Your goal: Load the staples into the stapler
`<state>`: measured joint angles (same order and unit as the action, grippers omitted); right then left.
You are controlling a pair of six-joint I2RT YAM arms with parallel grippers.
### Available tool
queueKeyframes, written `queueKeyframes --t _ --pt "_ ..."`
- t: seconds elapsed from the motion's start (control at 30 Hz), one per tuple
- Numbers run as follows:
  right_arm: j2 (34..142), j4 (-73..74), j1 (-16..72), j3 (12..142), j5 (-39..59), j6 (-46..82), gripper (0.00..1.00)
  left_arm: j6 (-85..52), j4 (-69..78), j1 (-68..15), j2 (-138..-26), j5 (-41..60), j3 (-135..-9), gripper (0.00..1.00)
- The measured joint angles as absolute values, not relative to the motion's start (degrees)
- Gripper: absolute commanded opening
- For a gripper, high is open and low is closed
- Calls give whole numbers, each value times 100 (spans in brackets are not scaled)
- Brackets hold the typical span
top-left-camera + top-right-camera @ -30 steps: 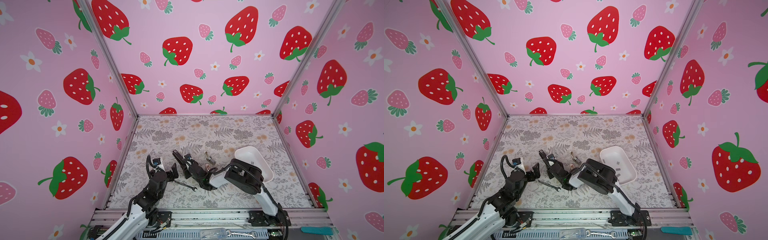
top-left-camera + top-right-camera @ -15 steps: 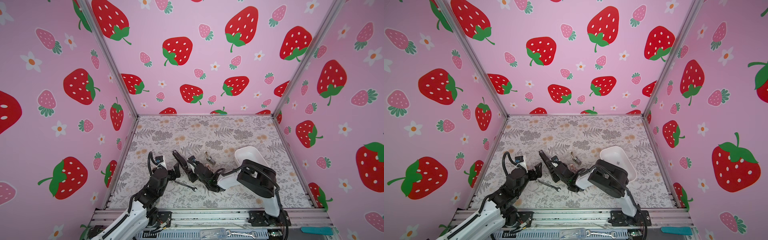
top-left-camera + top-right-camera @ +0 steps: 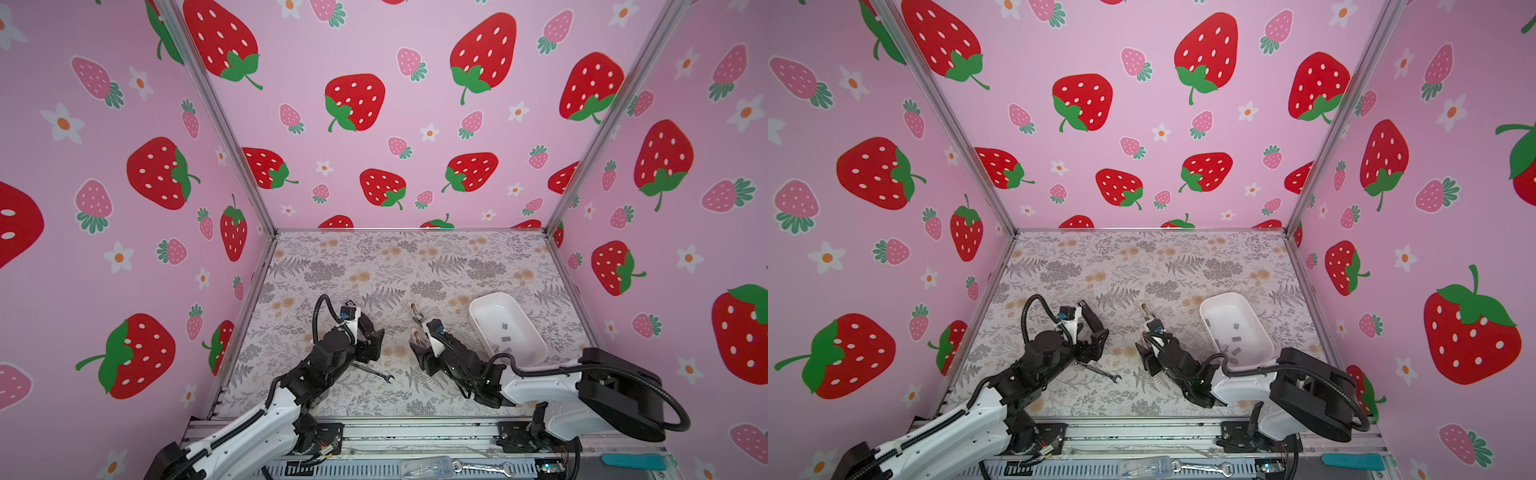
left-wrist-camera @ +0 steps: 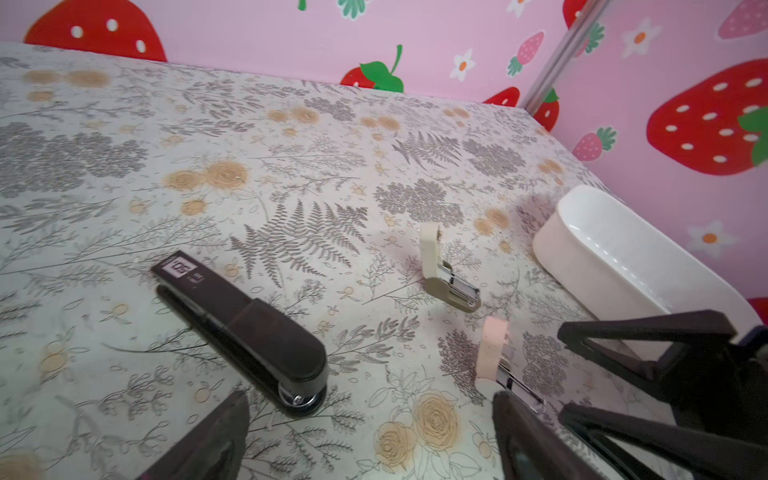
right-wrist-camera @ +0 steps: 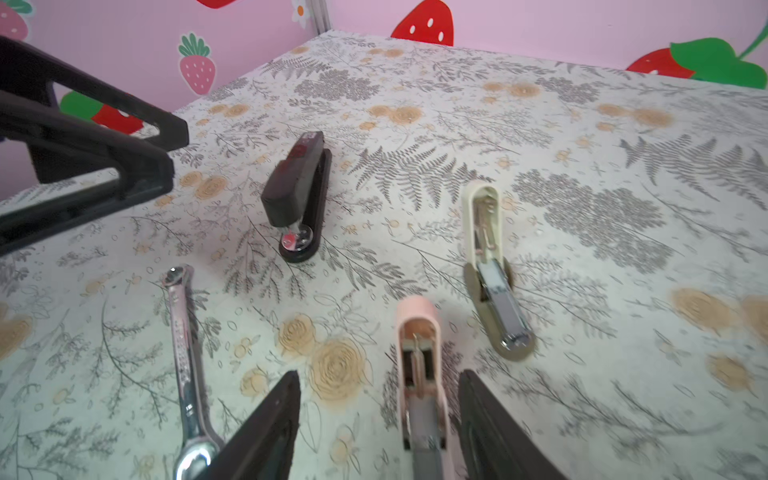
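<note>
The black stapler (image 4: 241, 328) lies closed on the floral table, its white label end pointing away from my left gripper (image 4: 370, 397). That gripper is open, and the stapler's front end lies just off one fingertip (image 4: 239, 401). From the right wrist the stapler (image 5: 297, 191) sits further off. In both top views the left gripper (image 3: 372, 338) covers part of it. Grey staples (image 3: 505, 326) lie in the white tray (image 3: 536, 353). My right gripper (image 5: 379, 376) is open, its fingers either side of a small pink stapler (image 5: 419, 353).
A beige mini stapler (image 5: 490, 270) lies open beside the pink one. A silver wrench (image 5: 187, 353) lies in front of the black stapler, near the left arm (image 3: 324, 365). The tray stands by the right wall. Pink walls enclose the table on three sides.
My right gripper has drawn back to the right, away from the black stapler, and opened wider. My left gripper has moved right, over the stapler.
</note>
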<state>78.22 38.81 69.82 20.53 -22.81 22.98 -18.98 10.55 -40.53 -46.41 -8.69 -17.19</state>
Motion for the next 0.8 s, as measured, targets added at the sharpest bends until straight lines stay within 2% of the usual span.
queueKeyframes --t 0.13,0.27,0.4,0.8 --pt "7328 3656 6912 1623 -2370 2381 63 -1629 1337 -4497 -5306 -893 -1964 89" --pt "7271 3540 6864 1433 -2222 2427 62 -1507 1586 -4604 -5745 -893 -2078 88" --pt "7627 3555 6847 1431 -1975 2438 60 -1481 1682 -4613 -5966 -915 -2171 83" --pt "8678 3795 6842 1651 -1798 2434 57 -1636 1704 -4600 -6401 -1090 -2598 78"
